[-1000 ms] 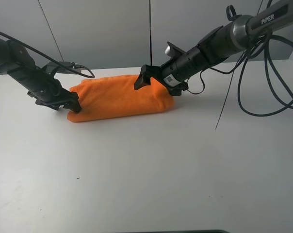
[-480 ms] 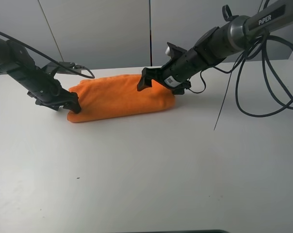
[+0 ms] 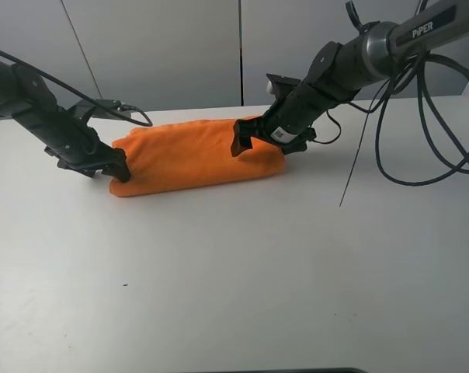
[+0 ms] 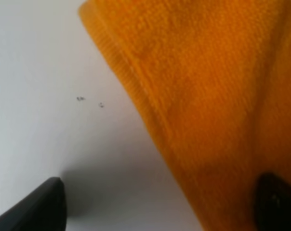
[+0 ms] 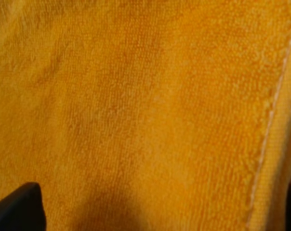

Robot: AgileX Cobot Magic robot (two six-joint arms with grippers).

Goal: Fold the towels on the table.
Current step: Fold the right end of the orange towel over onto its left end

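Note:
The orange towel (image 3: 188,155) lies folded into a long bundle at the back of the white table (image 3: 234,272). My left gripper (image 3: 119,169) is low at the towel's left end and open. In the left wrist view its gripper (image 4: 160,207) straddles the towel (image 4: 208,96) edge, with one fingertip (image 4: 44,207) over bare table. My right gripper (image 3: 267,144) is open and pressed down over the towel's right end. In the right wrist view the towel (image 5: 145,106) fills the picture, and both fingertips show at the bottom corners.
Black cables (image 3: 390,155) loop down from the right arm at the back right, and one thin cable (image 3: 351,179) hangs to the table. Another cable (image 3: 133,113) trails behind the left arm. A grey wall stands close behind the table.
My right gripper has moved slightly right along the towel and lower. The left arm has stayed put.

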